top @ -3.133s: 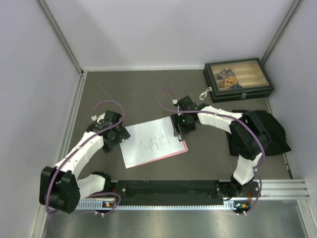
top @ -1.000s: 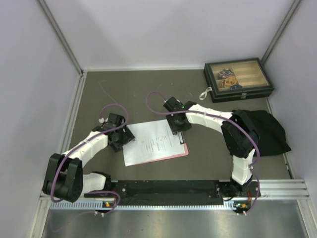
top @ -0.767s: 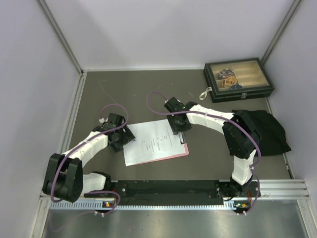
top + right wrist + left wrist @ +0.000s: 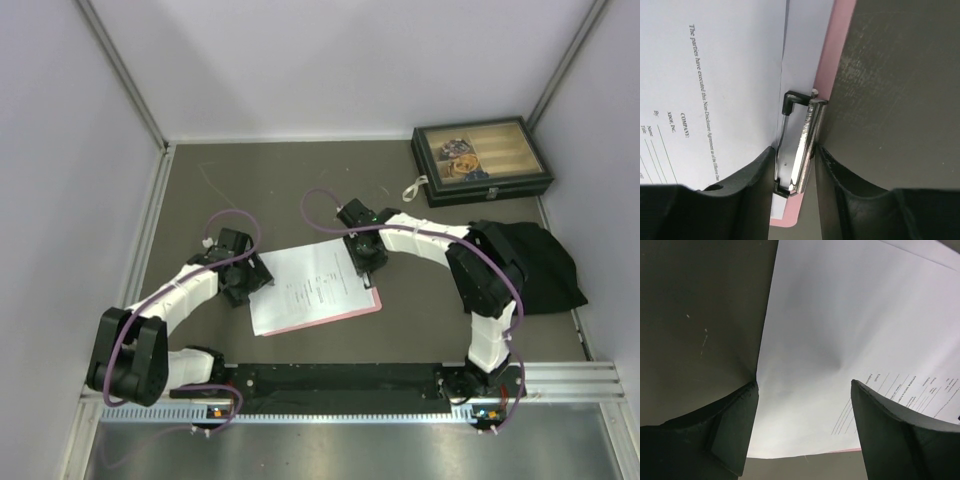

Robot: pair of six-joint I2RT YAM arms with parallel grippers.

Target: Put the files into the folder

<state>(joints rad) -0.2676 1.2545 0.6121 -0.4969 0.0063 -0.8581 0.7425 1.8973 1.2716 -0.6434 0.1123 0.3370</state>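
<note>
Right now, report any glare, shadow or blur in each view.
Top external: even light, sharp, soft shadows only. Left wrist: top sheet dims toward the jaws, which are dark and soft-edged. Right wrist: glare streaks the metal clip, print sharp, jaws dark and soft.

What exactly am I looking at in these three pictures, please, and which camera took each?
These are two robot arms bolted to a table's near edge, each ending in a two-finger gripper. The wide picture comes from a fixed camera above; the other two come from cameras on each wrist, so the dark shapes at the bottom are that arm's own fingers. On the table lie white paper sheets on a pink clipboard, with a dark box and a black cloth to the right. The left gripper is open over the sheets' edge, holding nothing. The right gripper seems closed on the clipboard's metal clip.
</note>
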